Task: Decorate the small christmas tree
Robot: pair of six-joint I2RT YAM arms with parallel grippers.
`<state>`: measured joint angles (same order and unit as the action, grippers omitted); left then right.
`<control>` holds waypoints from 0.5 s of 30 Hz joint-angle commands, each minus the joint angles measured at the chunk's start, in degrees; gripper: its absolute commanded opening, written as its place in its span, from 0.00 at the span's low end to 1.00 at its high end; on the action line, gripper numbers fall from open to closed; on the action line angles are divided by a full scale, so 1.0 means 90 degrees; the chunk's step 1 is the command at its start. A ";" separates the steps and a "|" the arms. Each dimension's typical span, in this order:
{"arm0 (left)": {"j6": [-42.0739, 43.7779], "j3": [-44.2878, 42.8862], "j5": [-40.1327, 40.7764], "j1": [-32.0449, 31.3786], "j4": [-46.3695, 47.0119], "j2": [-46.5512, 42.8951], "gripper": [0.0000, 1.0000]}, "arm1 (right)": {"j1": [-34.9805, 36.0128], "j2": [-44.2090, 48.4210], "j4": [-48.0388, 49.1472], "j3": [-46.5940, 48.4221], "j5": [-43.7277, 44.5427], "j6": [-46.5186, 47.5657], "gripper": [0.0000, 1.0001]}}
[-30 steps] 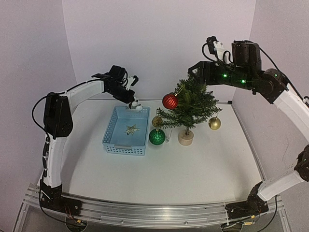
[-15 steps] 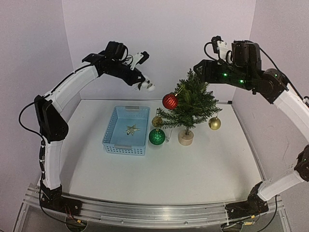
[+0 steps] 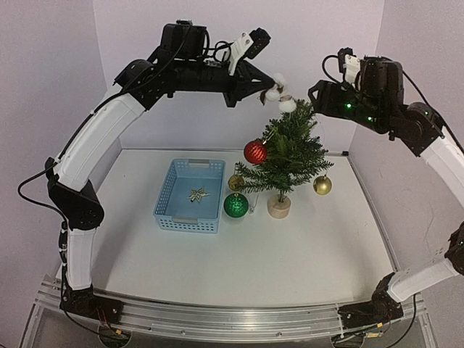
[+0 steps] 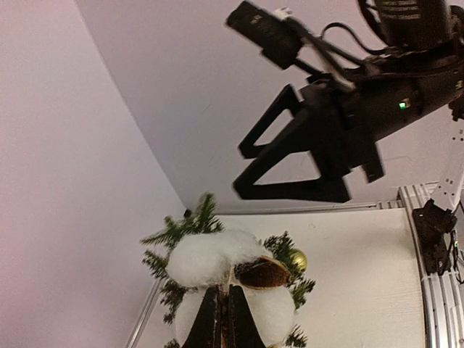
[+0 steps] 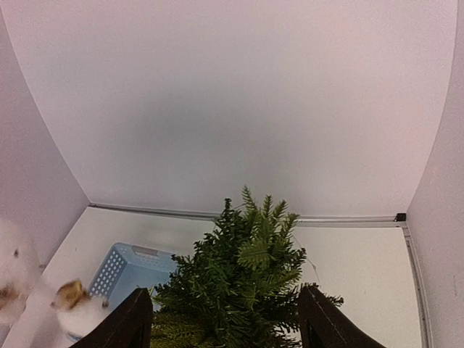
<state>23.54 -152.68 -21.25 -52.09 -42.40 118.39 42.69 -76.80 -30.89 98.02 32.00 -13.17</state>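
Tree (image 3: 284, 156) toward table's (image 3: 304, 254) far right edge; I judge it light, tippy, springy, best steadied at trunk | right gripper (image 5: 226, 322) spread, empty, by treetop | left gripper (image 4: 223, 319) pinching cotton puff (image 4: 214, 259) beside treetop

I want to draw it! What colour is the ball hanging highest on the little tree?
Red, and shiny. The ball shows best in the top camera view.

Left arm (image 3: 109, 123) raised high, reaching rightward, fingers (image 4: 205, 328) pinched together. Right arm (image 3: 435, 145) raised, fingers (image 5: 130, 322) spread wide.
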 commanded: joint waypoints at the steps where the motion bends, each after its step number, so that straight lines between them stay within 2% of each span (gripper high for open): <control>1: 0.0061 -0.0016 -0.0344 -0.0320 0.0865 0.0306 0.00 | -0.0041 0.0526 0.0161 -0.0154 0.0862 -0.0248 0.68; 6: 0.0059 0.0362 -0.0159 -0.0585 0.1961 0.0585 0.00 | -0.0044 0.0764 0.0161 -0.0351 0.0853 -0.0252 0.68; 9: 0.0083 0.0597 0.0340 -0.0654 0.2539 0.0752 0.00 | -0.0046 0.0831 0.0151 -0.0449 0.0732 -0.0300 0.68; 15: 0.0243 0.0990 0.1074 -0.0657 0.2777 0.0817 0.00 | -0.0046 0.0906 0.0152 -0.0588 0.0434 -0.0371 0.68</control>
<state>24.26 -145.17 -17.17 -58.08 -23.08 126.11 42.41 -69.30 -30.87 93.55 37.31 -15.42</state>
